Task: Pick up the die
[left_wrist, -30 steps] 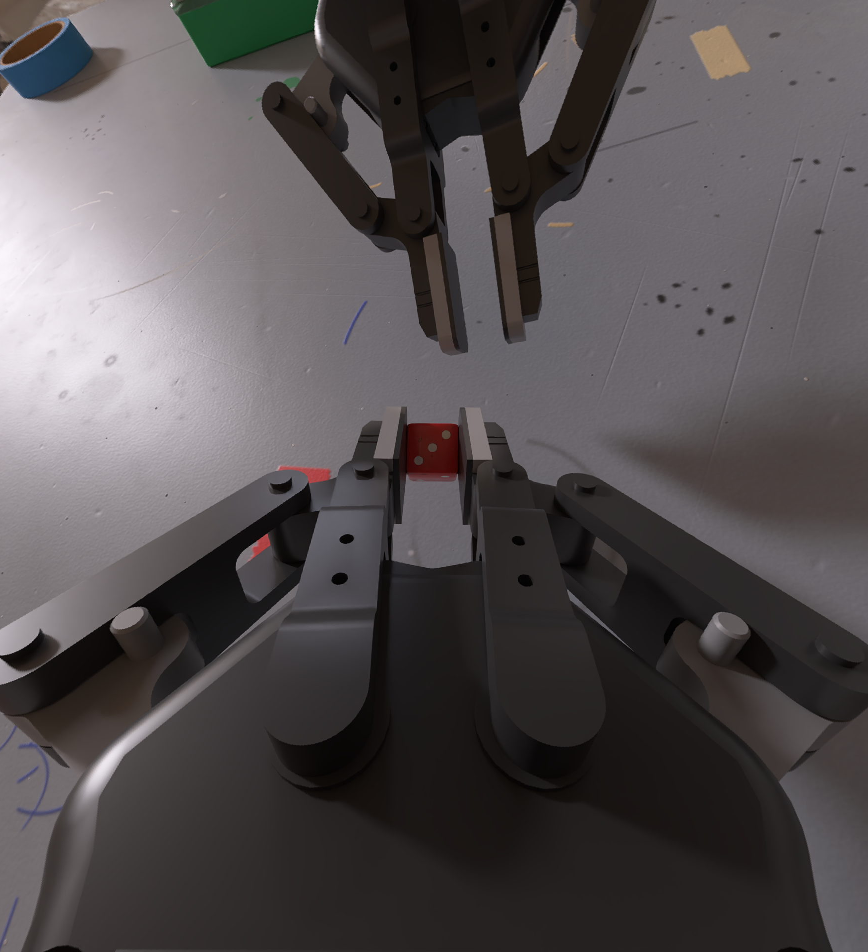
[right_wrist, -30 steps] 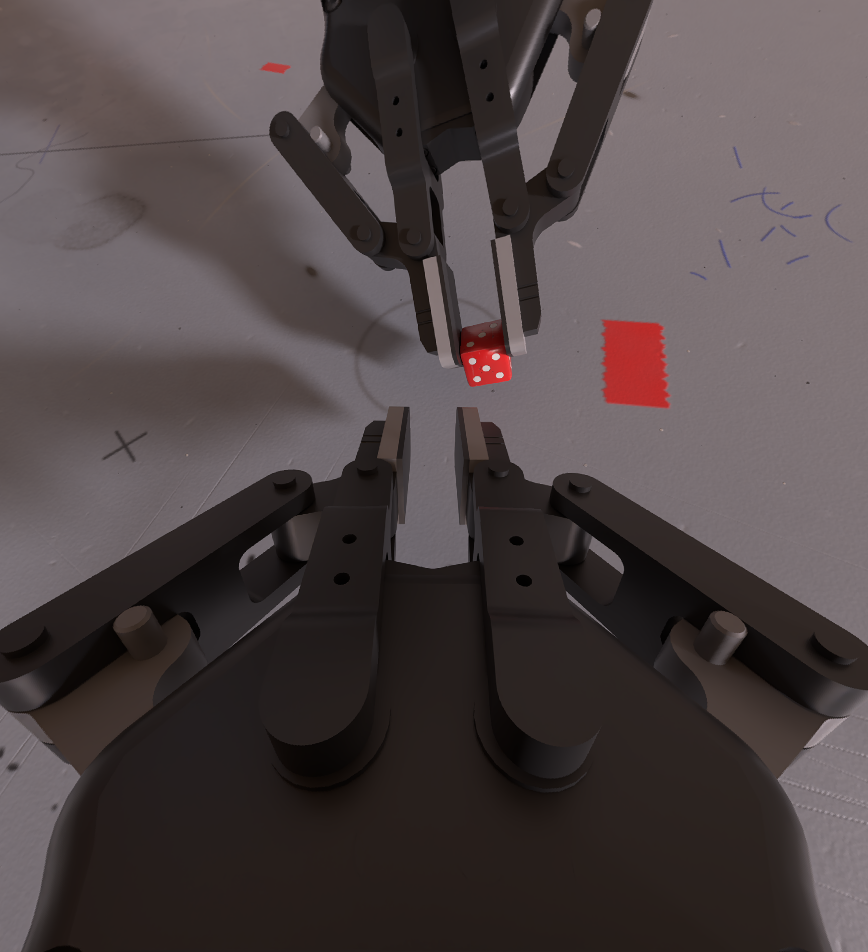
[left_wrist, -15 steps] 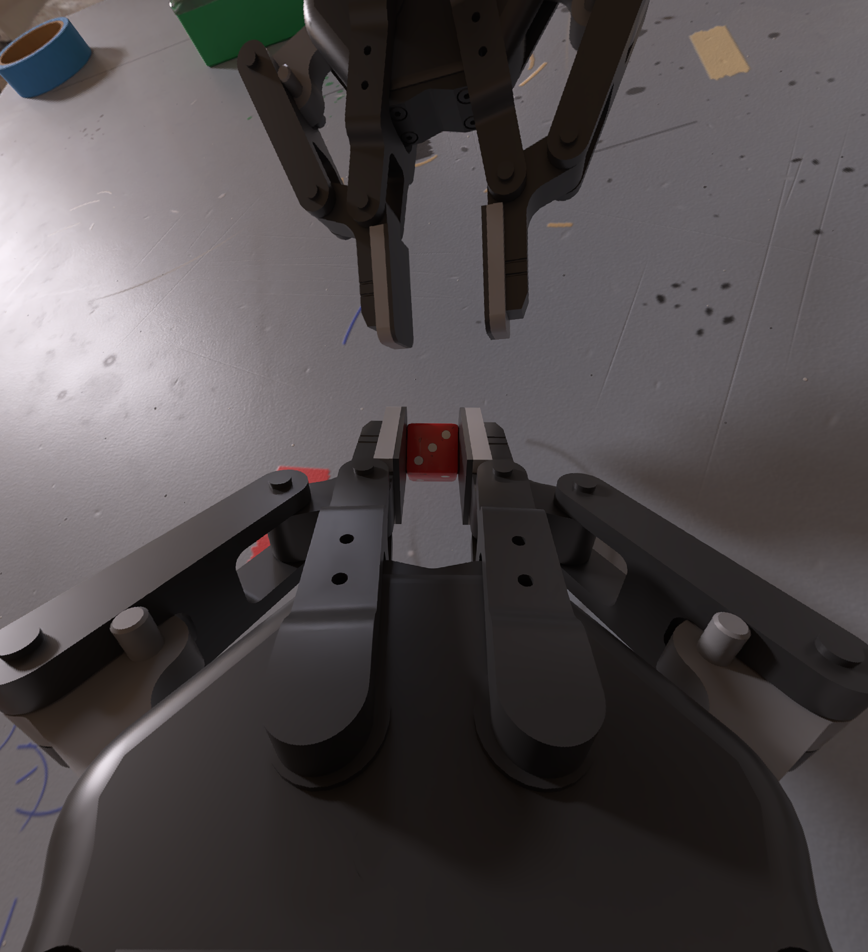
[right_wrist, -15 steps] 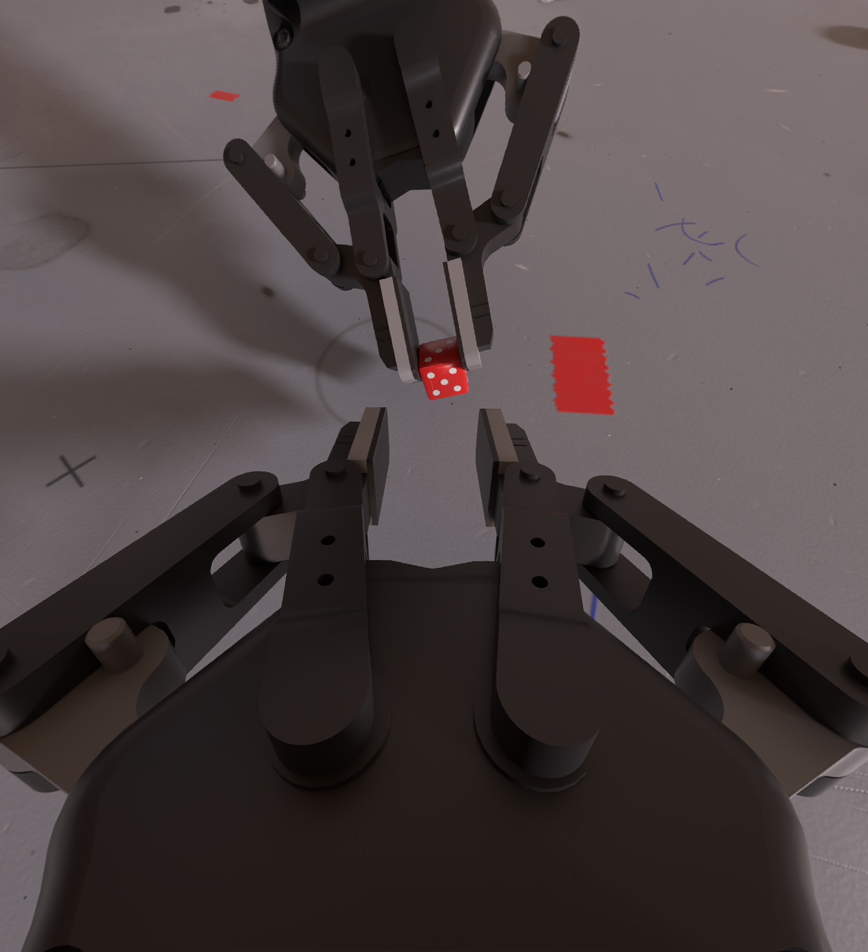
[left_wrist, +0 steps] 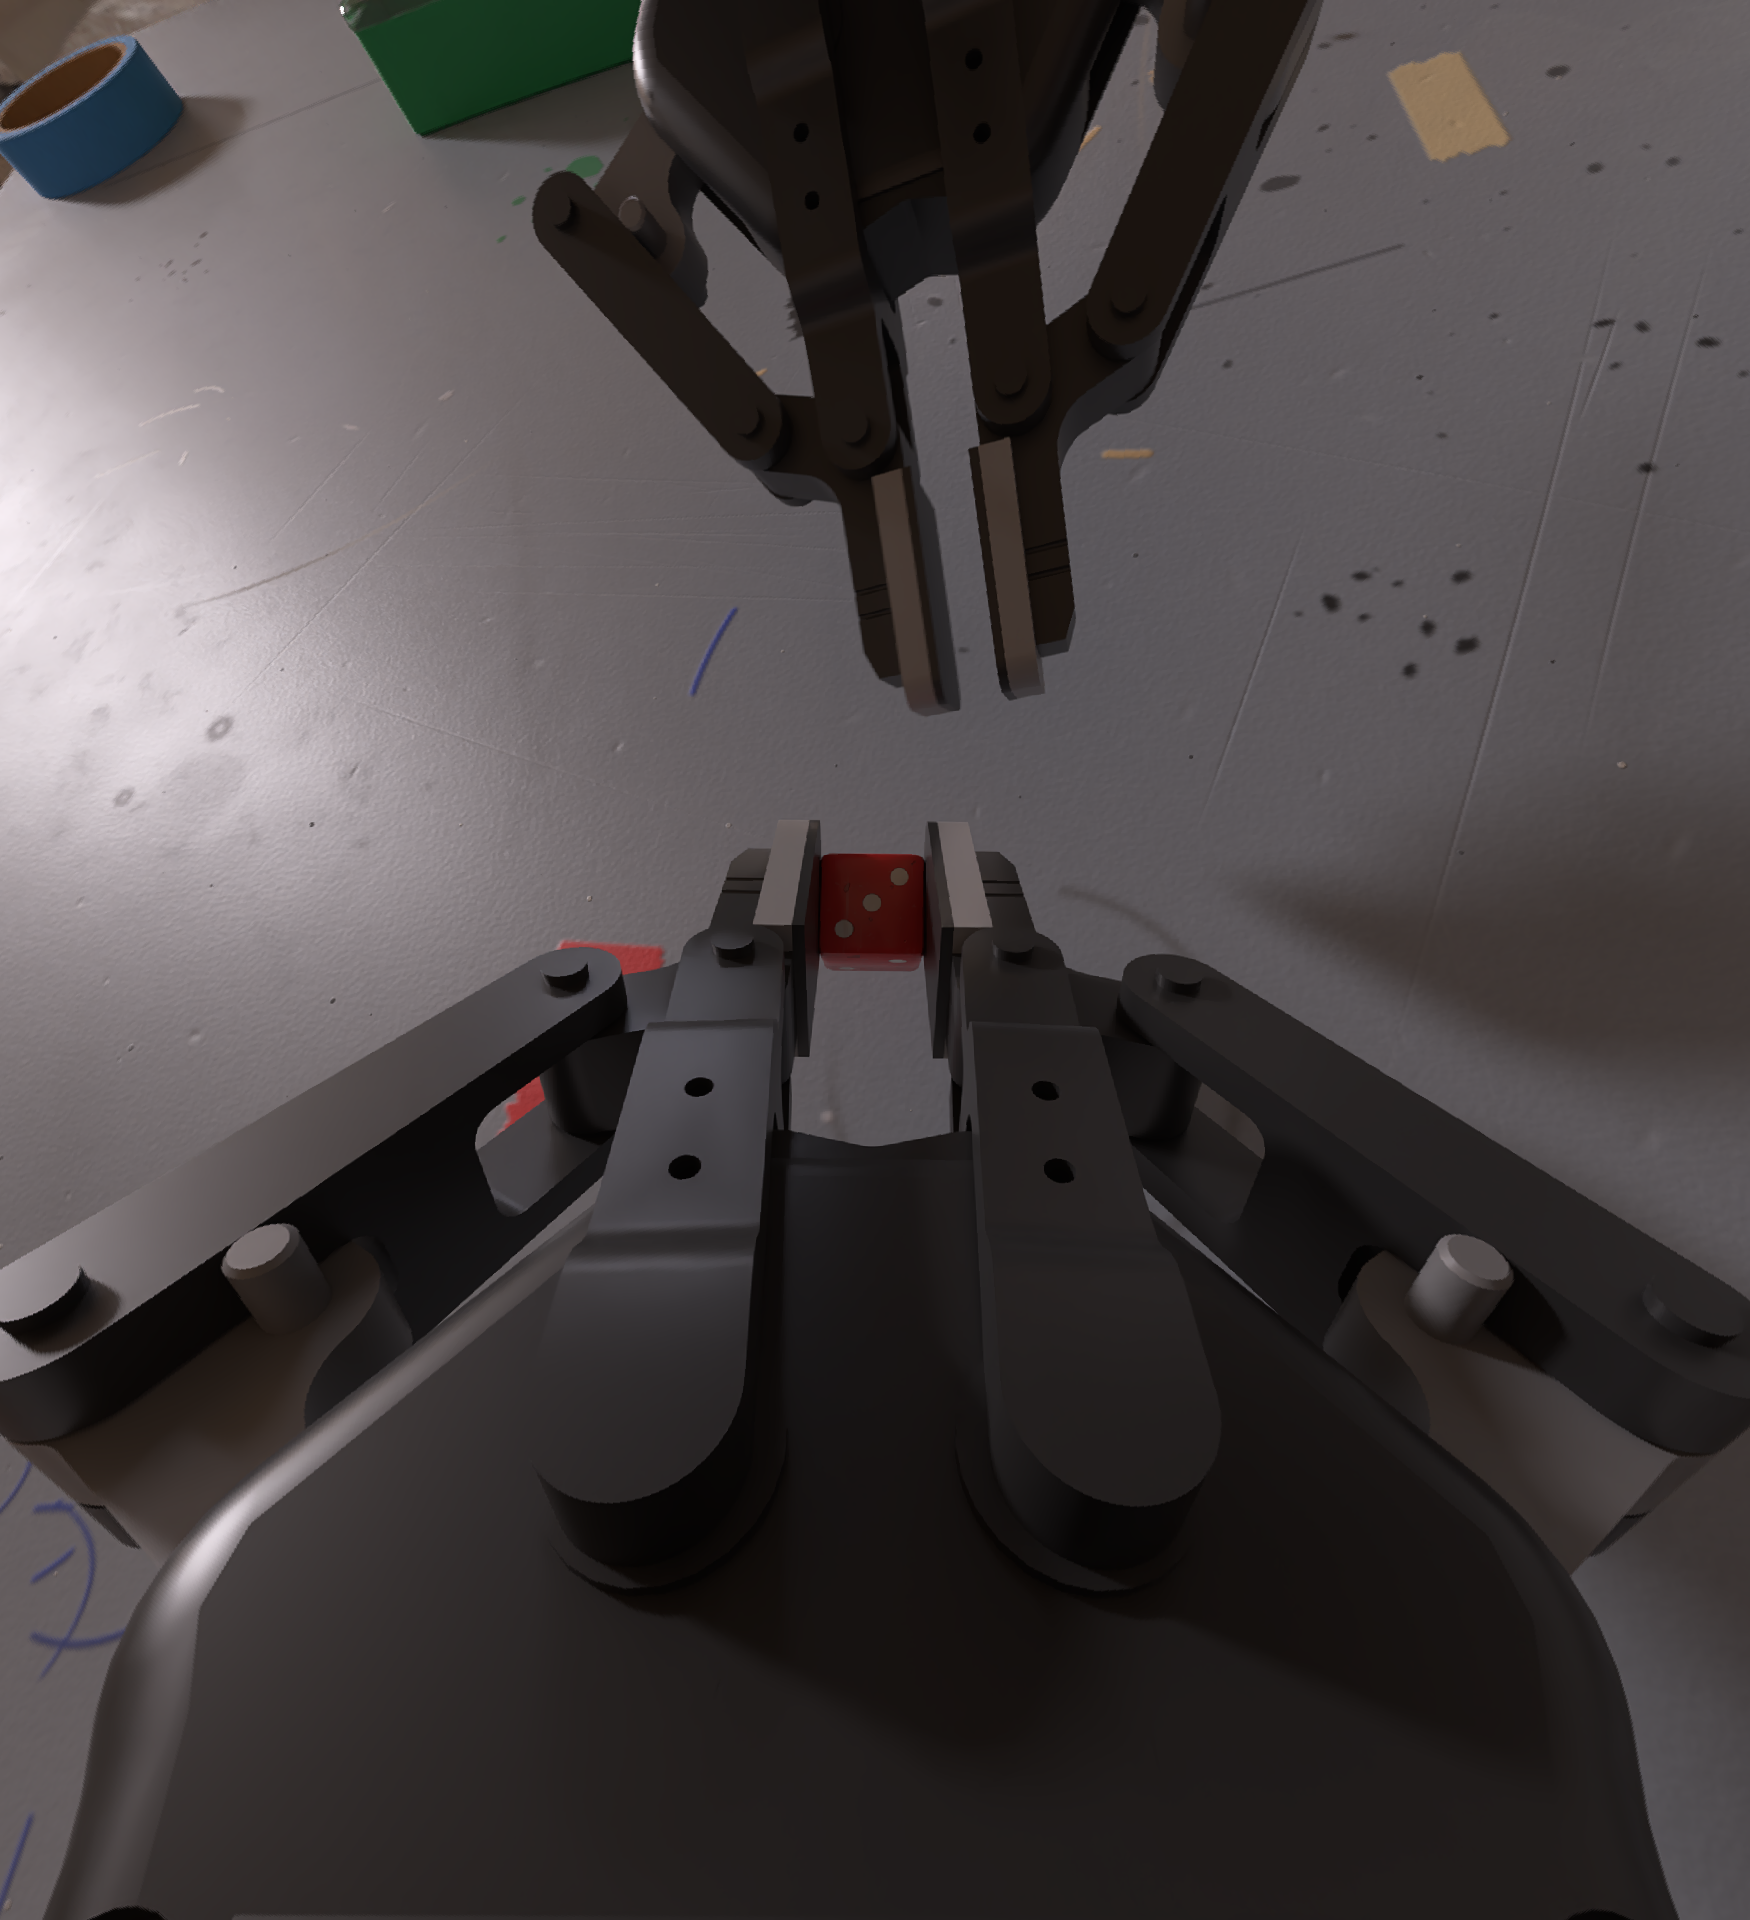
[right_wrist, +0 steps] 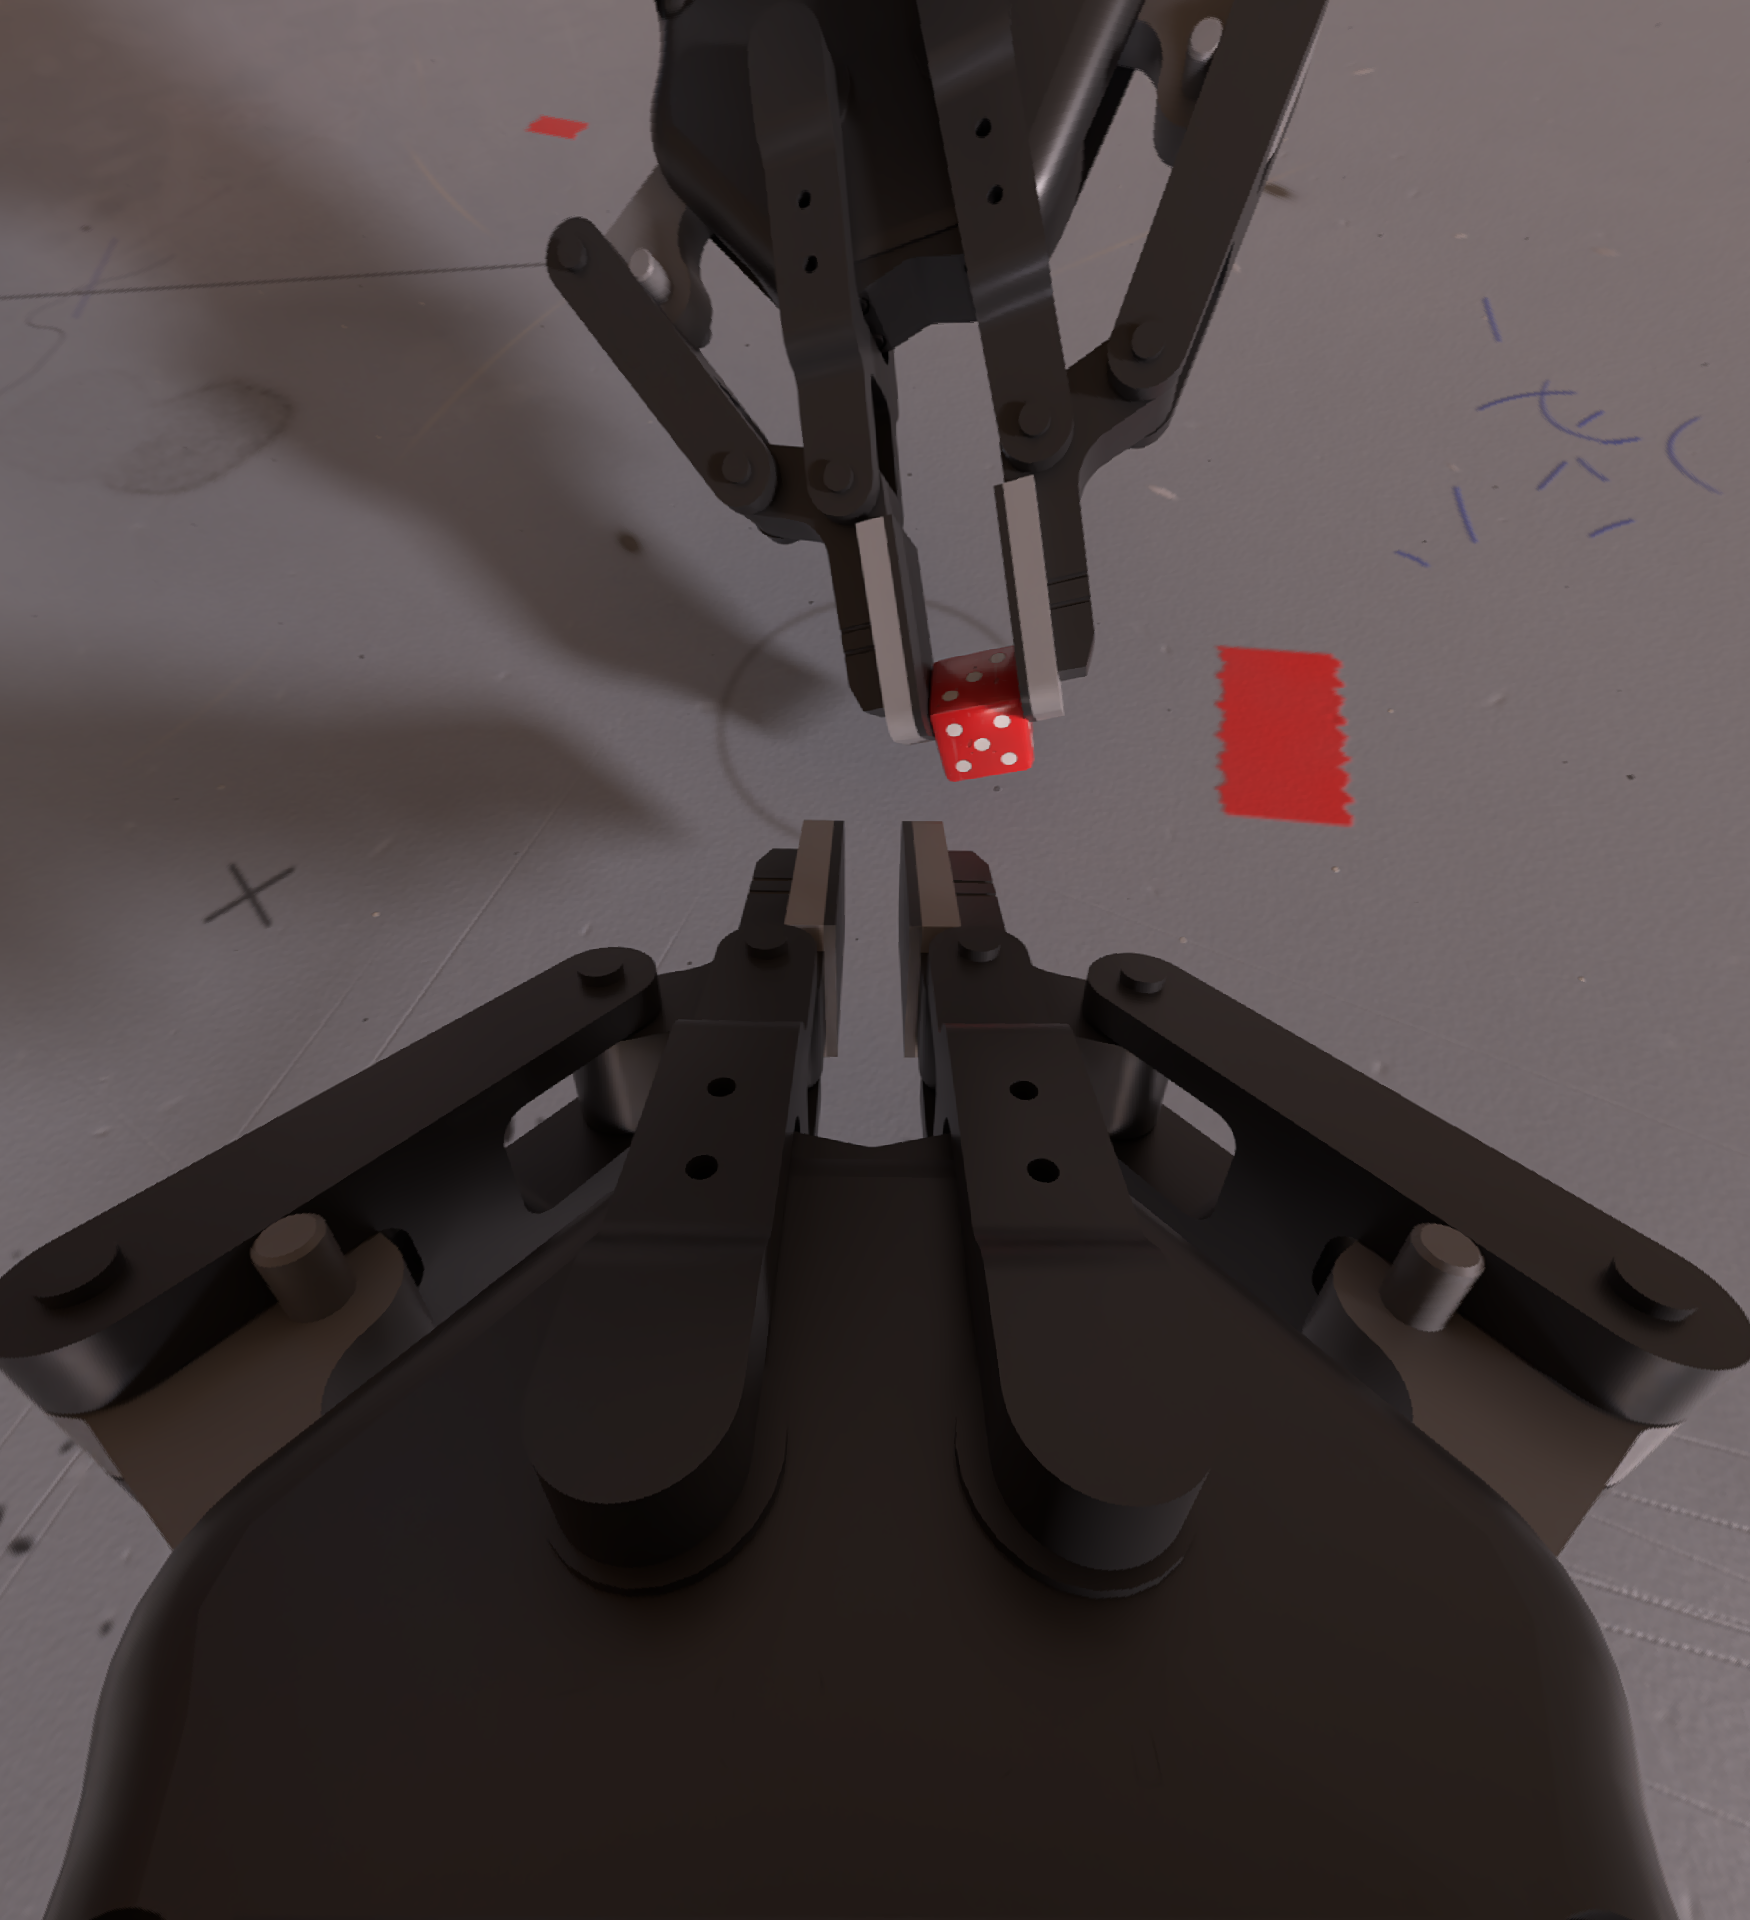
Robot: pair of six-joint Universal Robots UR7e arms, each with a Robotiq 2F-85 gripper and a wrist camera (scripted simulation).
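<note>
The red die (left_wrist: 871, 912) with white pips sits clamped between the pads of my left gripper (left_wrist: 871, 868), which is shut on it. In the right wrist view the left gripper (right_wrist: 975, 712) points down and the die (right_wrist: 983, 736) sticks out below its fingertips. I cannot tell whether it touches the grey table (right_wrist: 435, 987). My right gripper (right_wrist: 871, 873) faces it tip to tip, a short way off. Its jaws are almost together with a narrow gap and hold nothing. It also shows in the left wrist view (left_wrist: 966, 691).
A blue tape roll (left_wrist: 86, 104) and a green box (left_wrist: 497, 52) stand at the far left edge of the table. A red tape patch (right_wrist: 1281, 732) lies flat beside the die. A tan tape strip (left_wrist: 1447, 94) lies far right.
Half a second ago the right gripper's jaws were spread wider and it sat a little farther off; now they have closed to a narrow gap. The left gripper keeps hold of the die.
</note>
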